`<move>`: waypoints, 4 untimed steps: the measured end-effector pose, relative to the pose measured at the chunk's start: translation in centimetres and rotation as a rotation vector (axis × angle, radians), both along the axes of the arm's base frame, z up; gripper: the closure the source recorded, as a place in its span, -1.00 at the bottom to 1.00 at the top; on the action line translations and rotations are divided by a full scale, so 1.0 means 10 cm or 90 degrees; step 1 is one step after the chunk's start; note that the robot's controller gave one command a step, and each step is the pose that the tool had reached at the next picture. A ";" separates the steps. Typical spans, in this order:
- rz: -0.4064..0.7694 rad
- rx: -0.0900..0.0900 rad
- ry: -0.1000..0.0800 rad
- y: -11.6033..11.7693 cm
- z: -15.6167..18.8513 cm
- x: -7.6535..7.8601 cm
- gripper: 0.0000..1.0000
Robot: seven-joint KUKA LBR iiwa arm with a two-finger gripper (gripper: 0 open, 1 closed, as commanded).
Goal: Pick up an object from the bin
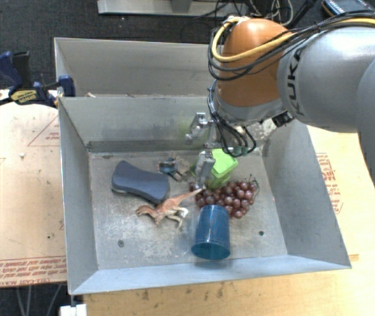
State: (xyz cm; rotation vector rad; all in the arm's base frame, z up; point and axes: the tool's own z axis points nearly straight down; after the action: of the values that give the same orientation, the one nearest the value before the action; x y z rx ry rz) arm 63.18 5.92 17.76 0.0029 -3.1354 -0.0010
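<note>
Lying nearest the front wall of the grey metal bin, a blue cup rests on its side with its open mouth toward the front. Just behind it to the left stands a small brown toy dinosaur, its tail stretching toward a bunch of dark red grapes that touches the cup's far end. Further left, apart from the dinosaur, a blue-grey curved, padded thing lies flat on the bin floor. Behind the grapes sits a bright green block, tilted and touching the bunch. The hand is down low just beside this block, on its left, with the grapes and the dinosaur's tail directly in front of it and a small dark thing near on its other side. I cannot tell whether the hand is apart or together, and nothing can be seen clamped in it. The green block is the thing closest to it, hemmed in by the grapes in front. Above the hand, the wrist's orange cover and yellow cables hide part of the bin's back right corner.
</note>
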 end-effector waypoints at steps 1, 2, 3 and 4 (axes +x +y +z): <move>-0.001 0.000 -0.005 0.00 0.05 0.02 -1.00; -0.058 0.000 -0.008 0.30 -0.44 0.03 -1.00; -0.058 -0.001 0.001 0.76 -0.43 -0.03 -1.00; -0.051 0.002 -0.008 0.93 -0.18 0.00 -1.00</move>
State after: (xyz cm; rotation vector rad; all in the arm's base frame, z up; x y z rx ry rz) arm 63.16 15.18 15.93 -0.1243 -3.1460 -0.0057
